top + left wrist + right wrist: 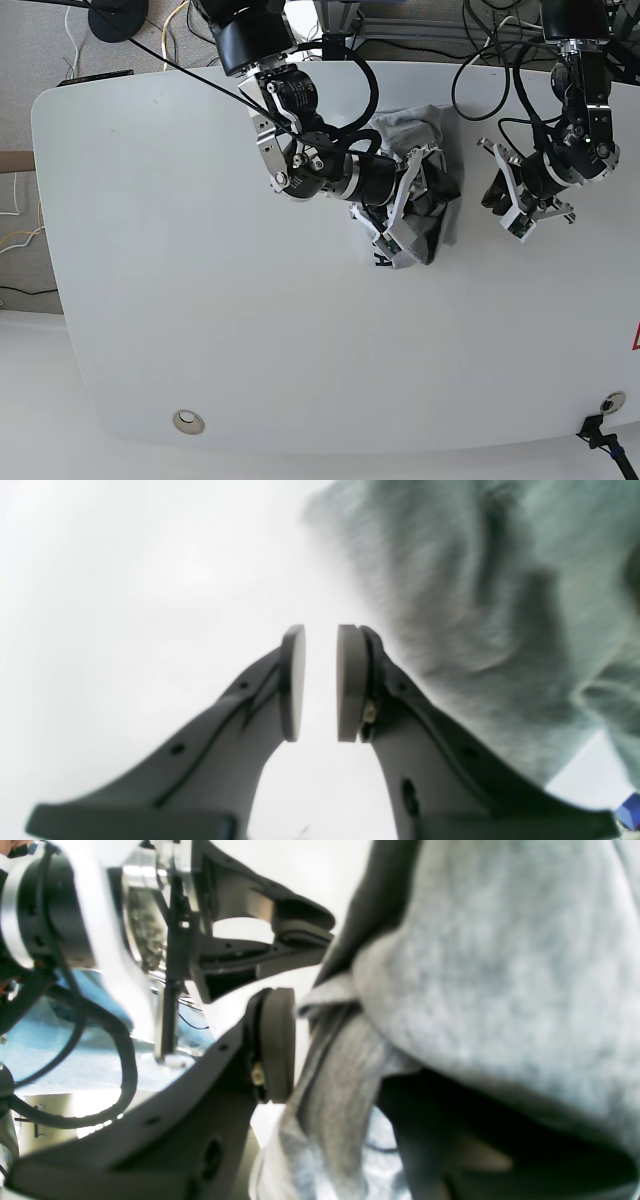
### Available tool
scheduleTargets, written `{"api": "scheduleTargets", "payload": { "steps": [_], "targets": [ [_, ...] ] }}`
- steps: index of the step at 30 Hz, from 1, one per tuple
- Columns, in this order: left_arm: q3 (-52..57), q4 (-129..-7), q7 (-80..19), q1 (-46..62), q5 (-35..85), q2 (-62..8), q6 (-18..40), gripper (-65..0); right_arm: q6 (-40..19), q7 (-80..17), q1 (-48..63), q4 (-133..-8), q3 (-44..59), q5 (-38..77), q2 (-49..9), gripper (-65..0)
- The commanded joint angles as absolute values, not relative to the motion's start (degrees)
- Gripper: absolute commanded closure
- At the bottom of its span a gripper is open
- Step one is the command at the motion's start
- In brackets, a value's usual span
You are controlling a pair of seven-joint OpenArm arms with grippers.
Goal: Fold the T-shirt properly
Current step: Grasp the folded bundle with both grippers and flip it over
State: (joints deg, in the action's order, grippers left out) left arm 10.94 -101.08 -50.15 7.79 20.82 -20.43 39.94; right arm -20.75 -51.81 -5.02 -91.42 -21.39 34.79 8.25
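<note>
Grey, soft-looking fabric T-shirt [405, 128]: bunched in a narrow, rumpled heap on the smooth white table [200, 310], near its robot-side edge. A scrap of black lettering [382, 260] shows at the heap's far end. No flat panel or squared fold visible; judged early in the fold, with spreading and finding an edge as the step in hand.

Right gripper, black with broad dark fingers [280, 1045]: over the heap, fingers apart. A ridge of cloth stands between them, with a sliver of white beside the nearer finger, so you have no firm clamp there. The other finger is partly hidden behind the cloth.

Left gripper [321, 680], black and slim-fingered: beside the shirt, a narrow gap between the tips, nothing in it.

Procedure, as I judge it: free your right fingers from the ridge before any sideways travel; a snagged layer would drag the whole heap. Lift straight and gently. Pick out a hem or sleeve edge, one layer if you can, then open the left wider and take a second edge well apart from the first. Draw both outward evenly, low over the table. Mind the wrists: the two grippers work near each other.
</note>
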Motion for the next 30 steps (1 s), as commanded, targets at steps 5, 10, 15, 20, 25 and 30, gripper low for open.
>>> {"api": "scheduleTargets", "payload": {
  "steps": [5,10,15,20,25,30],
  "targets": [
    [18.86,-103.08,-49.36,7.16,21.58,-21.05,40.0,-9.1,-21.14,-50.59,-10.51,-90.77,-21.76,36.09,9.0,-21.8],
    [21.58,-104.75,-49.36,7.16,21.58,-21.05,40.0,-9.1,-21.05,-50.59,-13.85,-90.51,-27.38,36.09,8.75,-40.2],
    [21.58,-104.75,-49.36,7.16,21.58,-21.14,40.0,-9.1,-20.97,-50.68,-16.4,-90.33,-33.8,36.0,8.66,-48.5],
    [21.58,-104.75,-49.36,7.16,21.58,-21.14,40.0,-9.1,-17.63,-50.68,-19.91,-89.45,-38.46,36.0,8.66,-48.5],
    [21.58,-104.75,-49.36,7.16,21.58,-21.14,40.0,-9.1,-17.45,-50.68,-22.02,-88.66,-38.37,36.0,8.57,-48.4],
    [20.62,-104.92,-49.27,7.16,21.58,-20.88,40.0,-9.1,-17.36,-50.24,-23.6,-88.48,-33.45,36.0,5.41,-48.3]
  ]
}}
